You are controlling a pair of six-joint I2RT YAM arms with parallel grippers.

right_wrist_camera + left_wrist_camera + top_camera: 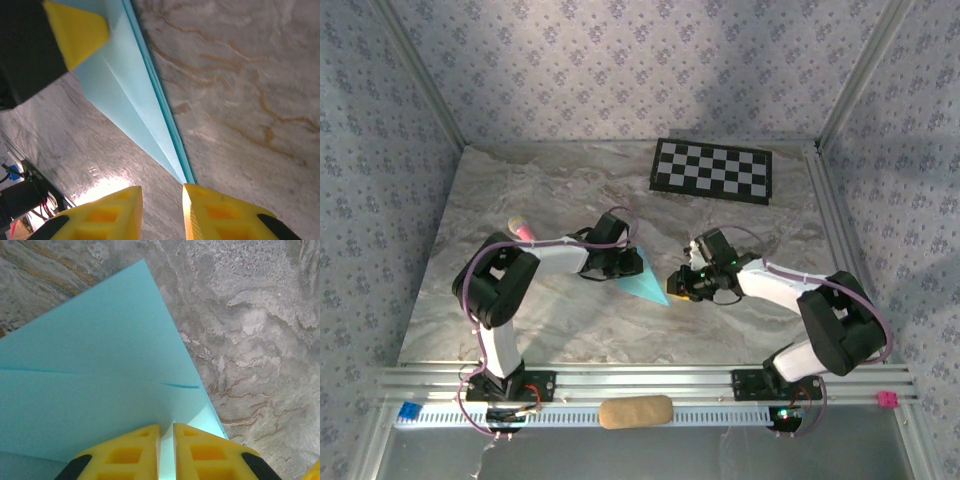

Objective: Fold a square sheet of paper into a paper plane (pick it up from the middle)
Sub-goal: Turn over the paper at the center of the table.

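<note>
The paper plane (642, 280) lies mid-worktop (520, 330), already a pointed dart, so I'd judge this a late creasing step. The left end effector (166, 432) rests on its broad end. The right end effector (161, 200) stands narrowly parted at the nose, gripping nothing. The next move calls for a steady press along the folds. The top is grey and marbled, the walls are papered in a flower print, and a checkerboard mat (712, 170) sits by the far edge.
</note>
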